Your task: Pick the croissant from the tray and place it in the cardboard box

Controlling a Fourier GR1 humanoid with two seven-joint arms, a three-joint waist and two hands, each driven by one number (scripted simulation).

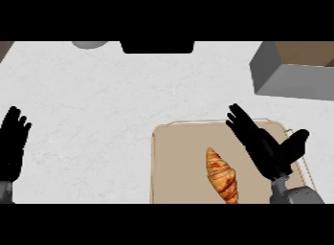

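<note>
The croissant [222, 175] is lying on the tray [176, 162]. The right robot hand [268, 146] is hovering just beside it, fingers close together, apparently not touching. The left robot hand [7, 143] is held open above the worktop, at the left.

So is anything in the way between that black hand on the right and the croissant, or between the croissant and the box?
Nothing visible. The open right robot hand hovers just right of the golden-brown croissant on the beige tray. Only bare white counter lies between the tray and the grey-sided cardboard box.
</note>
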